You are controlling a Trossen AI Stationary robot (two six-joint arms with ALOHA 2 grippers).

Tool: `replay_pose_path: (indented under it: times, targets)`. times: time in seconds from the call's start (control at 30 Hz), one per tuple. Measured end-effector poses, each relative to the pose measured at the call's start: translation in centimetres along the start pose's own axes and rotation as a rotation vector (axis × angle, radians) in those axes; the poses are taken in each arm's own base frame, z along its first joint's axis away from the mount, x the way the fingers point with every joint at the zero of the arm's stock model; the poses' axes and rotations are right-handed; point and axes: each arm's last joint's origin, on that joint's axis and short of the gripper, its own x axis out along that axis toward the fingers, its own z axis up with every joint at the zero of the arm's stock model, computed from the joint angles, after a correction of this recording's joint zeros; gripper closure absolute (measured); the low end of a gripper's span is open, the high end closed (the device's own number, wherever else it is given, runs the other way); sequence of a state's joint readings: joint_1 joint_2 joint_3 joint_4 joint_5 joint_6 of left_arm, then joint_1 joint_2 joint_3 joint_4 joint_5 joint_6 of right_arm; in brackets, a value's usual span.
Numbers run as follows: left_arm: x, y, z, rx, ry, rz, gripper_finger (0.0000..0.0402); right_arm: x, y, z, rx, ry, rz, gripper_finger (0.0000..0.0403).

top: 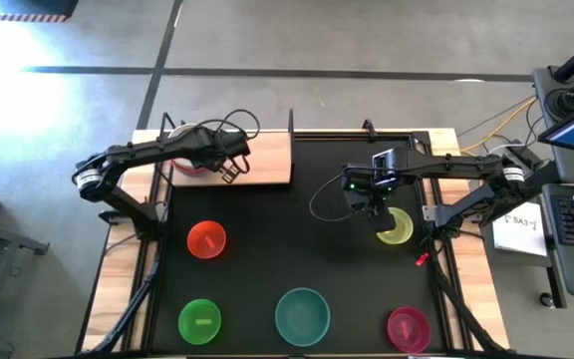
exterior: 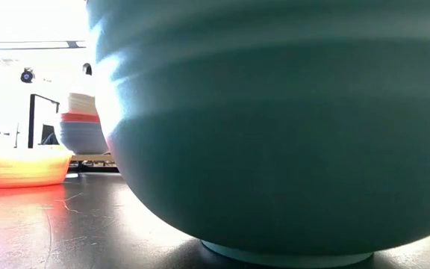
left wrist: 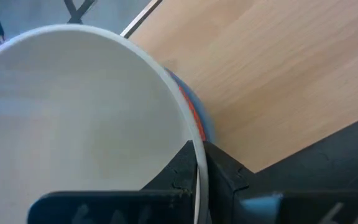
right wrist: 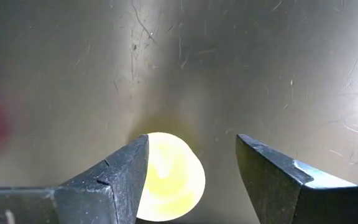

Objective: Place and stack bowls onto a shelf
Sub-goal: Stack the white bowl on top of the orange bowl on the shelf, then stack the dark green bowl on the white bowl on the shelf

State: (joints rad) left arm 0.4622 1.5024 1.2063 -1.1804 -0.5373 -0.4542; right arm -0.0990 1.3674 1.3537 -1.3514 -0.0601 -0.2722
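On the light-wood shelf (top: 262,160) at the far left stands a stack of bowls: blue-grey (exterior: 80,137) at the bottom, red (exterior: 80,117) in it, white (left wrist: 79,118) on top. My left gripper (left wrist: 199,152) is over the stack (top: 189,165) and shut on the white bowl. My right gripper (top: 372,204) hangs open above the mat, pointing down. The yellow-green bowl (right wrist: 169,177) lies below it, partly under one finger, untouched. That bowl (top: 397,227) rests on its base on the mat. My left gripper pinches the white bowl's rim (left wrist: 194,134) between its two fingers, one finger inside the bowl and one outside. The fingers slant down onto the rim from above. The bowl sits nested on the red and blue-grey bowls, whose rims (left wrist: 194,115) show just beyond the white rim.
On the black mat stand an orange bowl (top: 206,240), a green one (top: 199,321), a teal one (top: 301,315) and a magenta one (top: 408,328) near the front edge. The shelf's right part is bare wood, with thin black uprights (top: 291,122) at its far edge.
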Motion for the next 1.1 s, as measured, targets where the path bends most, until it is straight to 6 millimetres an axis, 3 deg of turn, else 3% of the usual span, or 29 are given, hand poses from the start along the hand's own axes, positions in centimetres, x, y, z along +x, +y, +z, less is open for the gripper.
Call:
replay_pose_path:
  times: [0.2, 0.5, 0.73, 1.1]
  targets:
    - [0.0, 0.0, 0.0, 0.019, -0.001, 0.003, 0.0361, 0.0, 0.0, 0.0, 0.001, -0.003, -0.001, 0.0174]
    - [-1.6, 0.6, 1.0, 0.034, -0.038, -0.014, 0.0293, 0.0, 0.0, 0.0, 0.028, -0.003, -0.001, 0.0174]
    - [-3.1, 0.9, 1.4, 0.037, -0.051, -0.028, 0.0276, 0.0, 0.2, 0.3, 0.066, -0.048, 0.098, 0.0174]
    - [-6.8, -2.6, 0.6, 0.122, -0.198, -0.155, 0.0276, 0.3, 2.6, 2.1, 0.124, -0.180, 0.263, 0.0174]
